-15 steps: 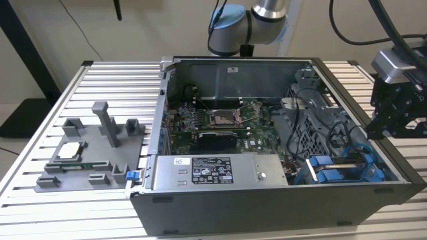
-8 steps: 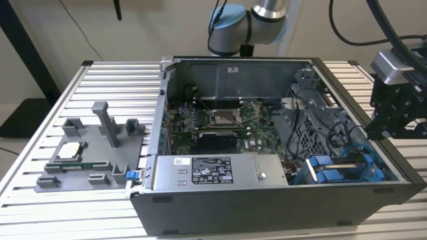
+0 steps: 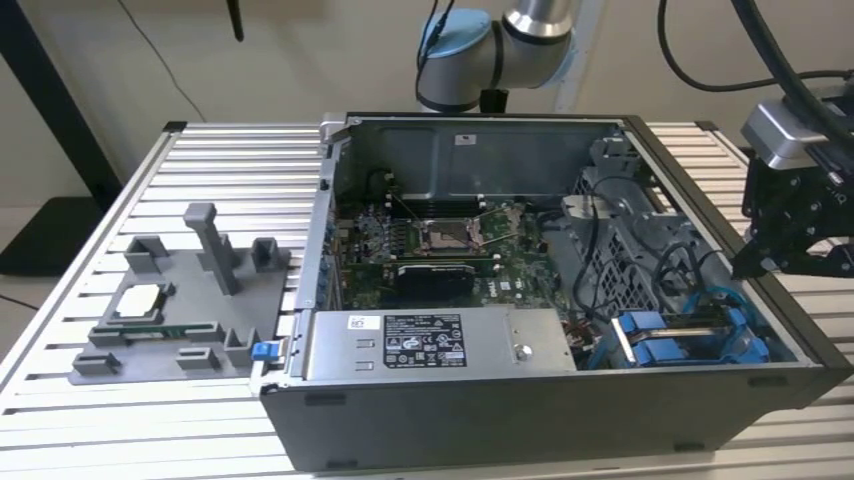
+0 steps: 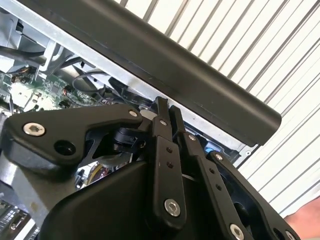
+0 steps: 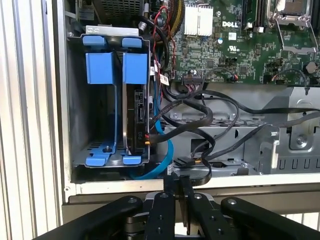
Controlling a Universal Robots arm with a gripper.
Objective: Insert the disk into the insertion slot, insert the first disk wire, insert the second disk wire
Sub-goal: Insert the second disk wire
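1. My gripper [image 3: 742, 262] hangs at the right edge of the exterior view, just over the right wall of the open case [image 3: 534, 420], which lies on the table [image 3: 134, 420].
2. Its fingers [image 5: 165, 210] are pressed together. In both wrist views I see nothing pinched between them.
3. The disk [image 5: 136, 112] stands on edge in its blue carrier [image 5: 135, 67] inside the slot [image 5: 75, 125], at the lower right of the case in the exterior view. It looks fully home, so I judge the disk step done.
4. A blue wire [image 5: 169, 150] curves past the disk's connector edge. A black plug [image 5: 182, 161] rests just beside my fingertips in the first wrist view. I cannot tell which wires are already seated, nor whether that plug is free.
5. I judge the step in hand to be a wire insertion.
6. To do it well, I should take the plug by its hard body, never by the cord.
7. I should turn its keyed side to match the socket, then push straight in along the disk's length without twisting.
8. Loose black wires [image 5: 200, 115] loop between me and the disk. They could snag a finger, so a slow approach through the gap beside them seems wise.
9. Pressure should stay light, since a hard shove might shift the carrier in the slot.
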